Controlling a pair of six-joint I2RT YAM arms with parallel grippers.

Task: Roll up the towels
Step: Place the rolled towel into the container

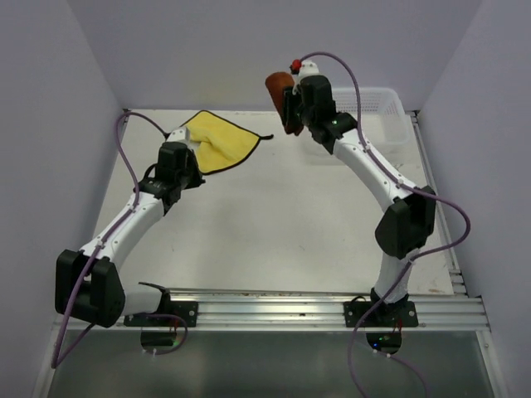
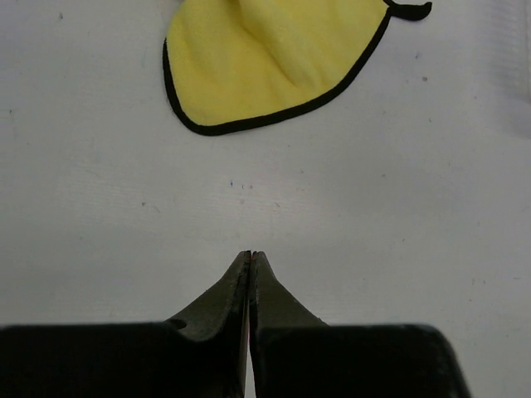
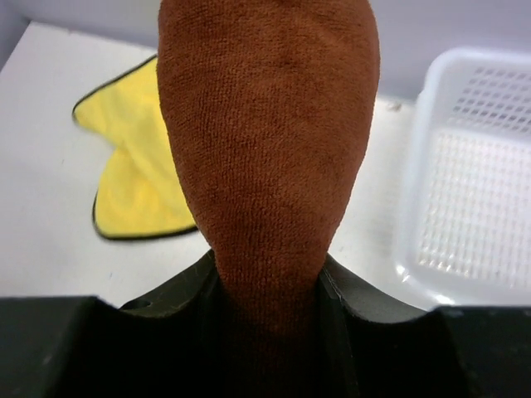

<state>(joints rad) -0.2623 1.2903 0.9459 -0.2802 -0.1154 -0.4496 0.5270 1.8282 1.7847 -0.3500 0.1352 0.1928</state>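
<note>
- While the right tool (image 3: 267, 278) is raised above the bench (image 1: 274, 232), it grips the brown towel (image 3: 265, 133), which stands up bunched in its hold.
- The left tool (image 2: 251, 259) is closed on nothing, low over the bench.
- The yellow towel (image 1: 220, 143) lies crumpled on the bench just beyond the left tool, not touching it.
- A white basket (image 1: 388, 112) sits at the far right of the bench.

My left arm (image 1: 124, 220) reaches far and slightly right from its base, wrist low. Left gripper (image 2: 251, 257) points far, jaws pressed together, nothing between them. My right arm (image 1: 377, 170) rises from its base, elbow out right, forearm leaning far and left, wrist raised. Right gripper (image 3: 267, 267) jaws clamp the rust-brown towel (image 3: 265, 141), held up in the air.
</note>
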